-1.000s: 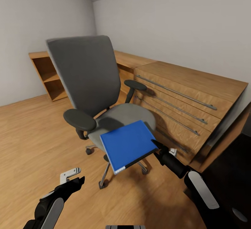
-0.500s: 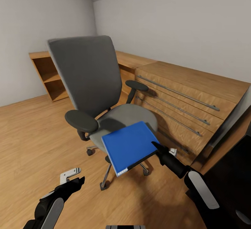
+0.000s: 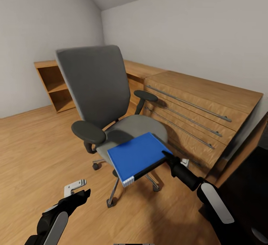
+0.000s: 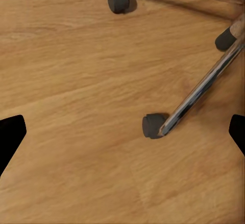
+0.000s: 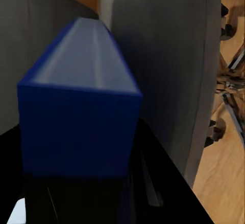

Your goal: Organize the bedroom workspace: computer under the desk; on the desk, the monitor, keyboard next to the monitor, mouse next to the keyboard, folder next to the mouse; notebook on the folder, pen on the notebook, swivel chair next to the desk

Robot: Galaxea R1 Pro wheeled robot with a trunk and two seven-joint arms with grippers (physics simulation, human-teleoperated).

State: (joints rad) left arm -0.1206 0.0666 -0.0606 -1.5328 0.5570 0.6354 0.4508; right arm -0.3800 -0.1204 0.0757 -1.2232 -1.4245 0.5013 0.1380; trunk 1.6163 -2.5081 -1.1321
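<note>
Even, soft, fairly bright render light, no glare. Head view: wide-angle stretch toward the edges, the wooden chest (image 3: pixel 197 116) bowing at 3 o'clock, soft dark shadow on the floor (image 3: pixel 33 152) under the swivel chair (image 3: pixel 100 99) toward 5 o'clock. Slight overall softness, compression smear. Left wrist view is sharp, with faint castor shadows. Right wrist view: the folder (image 5: pixel 81 116) close up and blurred, black murk from 6 to 8 o'clock.

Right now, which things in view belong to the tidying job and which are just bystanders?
Job:
- folder, gripped at its corner by the right claw
- swivel chair

Bystanders:
- wooden chest with bar handles
- open wooden shelf
</note>
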